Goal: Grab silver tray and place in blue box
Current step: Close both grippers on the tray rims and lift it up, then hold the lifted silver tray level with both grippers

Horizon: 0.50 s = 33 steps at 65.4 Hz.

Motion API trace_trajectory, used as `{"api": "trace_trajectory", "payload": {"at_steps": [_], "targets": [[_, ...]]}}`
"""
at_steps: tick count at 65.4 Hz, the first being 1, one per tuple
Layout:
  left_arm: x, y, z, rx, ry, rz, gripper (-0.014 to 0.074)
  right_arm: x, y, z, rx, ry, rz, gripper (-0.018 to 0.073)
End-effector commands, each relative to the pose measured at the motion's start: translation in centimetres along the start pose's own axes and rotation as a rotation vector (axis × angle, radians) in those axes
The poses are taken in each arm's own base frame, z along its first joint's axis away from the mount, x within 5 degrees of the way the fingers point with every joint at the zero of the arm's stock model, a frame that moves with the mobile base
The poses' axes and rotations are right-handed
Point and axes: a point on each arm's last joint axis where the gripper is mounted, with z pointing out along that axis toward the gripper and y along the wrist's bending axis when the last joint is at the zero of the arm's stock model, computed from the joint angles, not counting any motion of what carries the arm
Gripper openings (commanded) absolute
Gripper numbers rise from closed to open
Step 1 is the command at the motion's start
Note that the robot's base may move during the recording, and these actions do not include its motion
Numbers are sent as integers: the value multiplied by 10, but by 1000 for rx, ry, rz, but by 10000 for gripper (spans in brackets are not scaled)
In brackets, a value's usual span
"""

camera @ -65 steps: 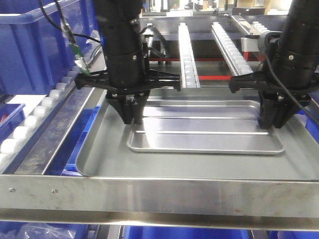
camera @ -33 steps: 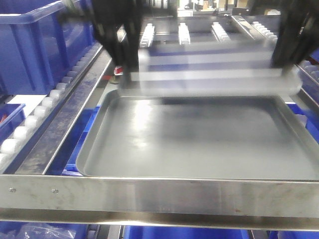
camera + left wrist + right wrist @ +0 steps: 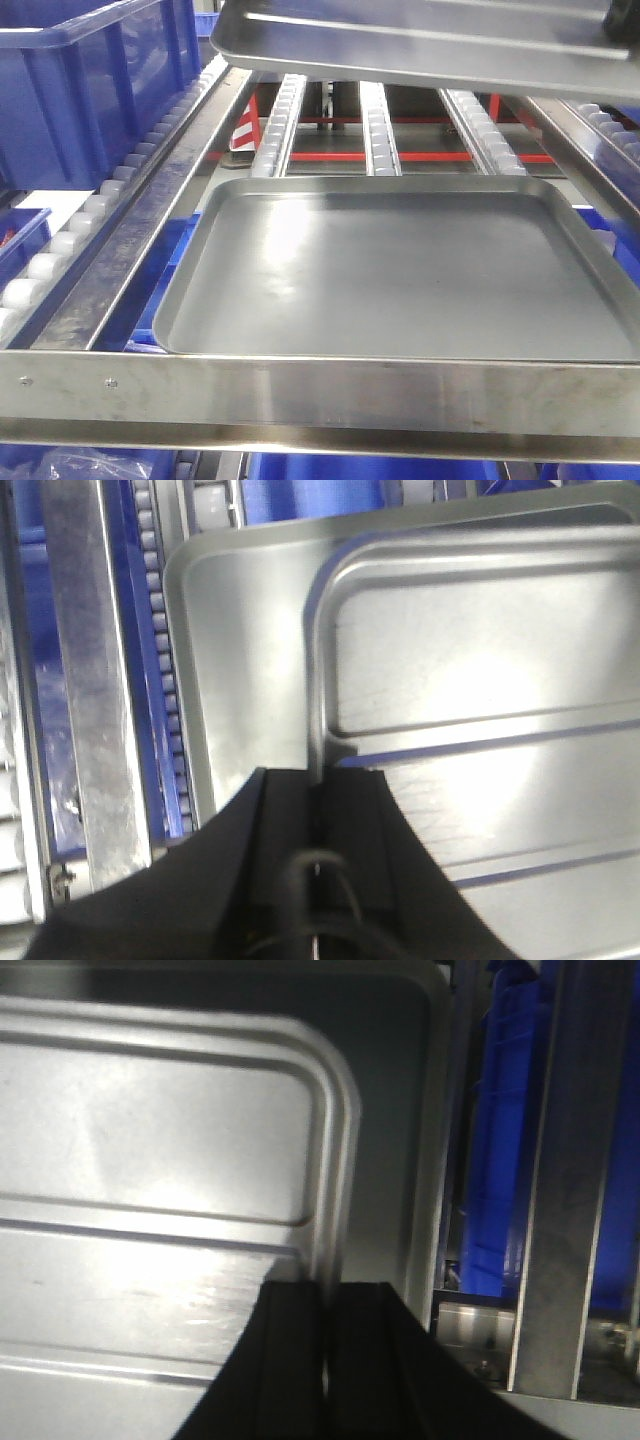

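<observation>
We hold the silver tray [image 3: 420, 45] above the grey tray [image 3: 400, 270], left fingers [image 3: 285, 830] and right fingers [image 3: 295, 1350] clamped on its rim

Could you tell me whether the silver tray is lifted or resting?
Lifted: the silver tray hangs above the grey tray, rim gripped by left pincer and right pincer.

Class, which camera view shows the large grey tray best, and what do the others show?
The front-facing view: the large grey tray appears nearly whole, floor and rim. The left wrist view shows only one corner of it beyond the silver tray; the right wrist view, just a dim strip.
</observation>
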Motion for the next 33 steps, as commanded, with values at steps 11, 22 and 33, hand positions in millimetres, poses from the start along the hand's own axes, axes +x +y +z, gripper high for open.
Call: {"api": "trace_trajectory", "payload": {"at_steps": [11, 22, 33], "targets": [[-5, 5, -17, -10, -41, 3, -97, -8, 7, -26, 75, -151, -62, 59], [-6, 4, -18, -6, -55, 5, -98, -8, 7, -26, 74, -155, -63, 59], [-7, 6, -18, -18, -64, 11, -98, -8, 7, -26, 77, -152, -63, 59]]}}
